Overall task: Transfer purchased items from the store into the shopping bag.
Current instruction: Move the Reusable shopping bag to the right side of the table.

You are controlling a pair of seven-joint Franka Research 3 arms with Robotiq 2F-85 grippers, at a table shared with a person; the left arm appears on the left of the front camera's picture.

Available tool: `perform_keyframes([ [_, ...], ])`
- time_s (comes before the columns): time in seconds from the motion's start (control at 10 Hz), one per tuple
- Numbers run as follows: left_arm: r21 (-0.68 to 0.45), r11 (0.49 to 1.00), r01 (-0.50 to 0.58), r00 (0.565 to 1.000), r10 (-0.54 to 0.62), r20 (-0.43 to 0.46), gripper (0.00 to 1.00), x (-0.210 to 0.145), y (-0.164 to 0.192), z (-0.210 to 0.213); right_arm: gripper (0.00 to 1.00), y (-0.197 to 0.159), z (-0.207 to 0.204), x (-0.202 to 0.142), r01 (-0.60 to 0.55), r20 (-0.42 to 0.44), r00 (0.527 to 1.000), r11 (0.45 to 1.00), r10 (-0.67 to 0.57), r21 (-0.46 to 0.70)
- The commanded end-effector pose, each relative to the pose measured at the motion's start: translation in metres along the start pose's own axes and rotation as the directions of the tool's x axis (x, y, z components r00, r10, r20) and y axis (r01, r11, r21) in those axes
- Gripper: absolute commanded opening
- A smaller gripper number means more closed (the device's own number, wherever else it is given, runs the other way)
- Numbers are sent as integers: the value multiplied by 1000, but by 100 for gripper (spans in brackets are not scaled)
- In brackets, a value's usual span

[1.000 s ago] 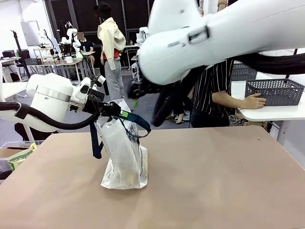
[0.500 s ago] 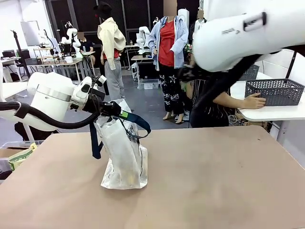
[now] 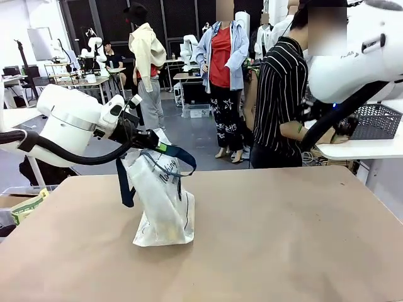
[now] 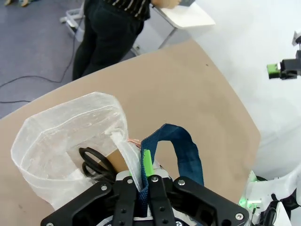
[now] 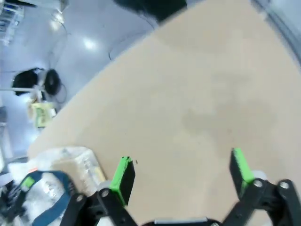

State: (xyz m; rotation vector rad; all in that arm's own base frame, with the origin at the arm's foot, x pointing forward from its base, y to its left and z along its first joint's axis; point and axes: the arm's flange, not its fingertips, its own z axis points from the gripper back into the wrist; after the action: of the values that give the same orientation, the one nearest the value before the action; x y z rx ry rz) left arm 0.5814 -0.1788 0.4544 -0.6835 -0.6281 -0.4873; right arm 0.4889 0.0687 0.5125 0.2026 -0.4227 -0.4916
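Note:
The translucent white shopping bag point(image 3: 162, 204) stands on the tan table, left of centre. My left gripper point(image 3: 151, 143) is shut on its navy strap handle point(image 4: 181, 146) and bag rim, holding the mouth open. In the left wrist view, the gripper point(image 4: 145, 181) clamps the strap, and black-handled scissors point(image 4: 93, 164) lie inside the bag beside a tan card. My right gripper point(image 5: 182, 170) is open and empty, high over bare table, with the bag point(image 5: 61, 186) at its lower left. The store, a dark grey lattice basket point(image 3: 378, 119), sits on a white side table at far right.
A person in a striped shirt point(image 3: 280, 107) stands at the far side between the table and the basket. My right arm point(image 3: 359, 56) spans the upper right. The tan table point(image 3: 283, 239) is bare right of the bag.
My right arm has swung from above the table's middle to the far right, toward the basket, uncovering the person. The left gripper keeps hold of the bag handle.

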Motion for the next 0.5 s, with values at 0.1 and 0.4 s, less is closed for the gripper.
perform_keyframes([
  [0.1,155,988,-5,1000,3,16,0,19,-16,41,100,5,23,2,-38,44,998,999,38,-10],
  [0.4,237,971,-14,1000,7,30,0,27,-14,85,100,5,23,2,-38,44,998,999,38,-10],
])
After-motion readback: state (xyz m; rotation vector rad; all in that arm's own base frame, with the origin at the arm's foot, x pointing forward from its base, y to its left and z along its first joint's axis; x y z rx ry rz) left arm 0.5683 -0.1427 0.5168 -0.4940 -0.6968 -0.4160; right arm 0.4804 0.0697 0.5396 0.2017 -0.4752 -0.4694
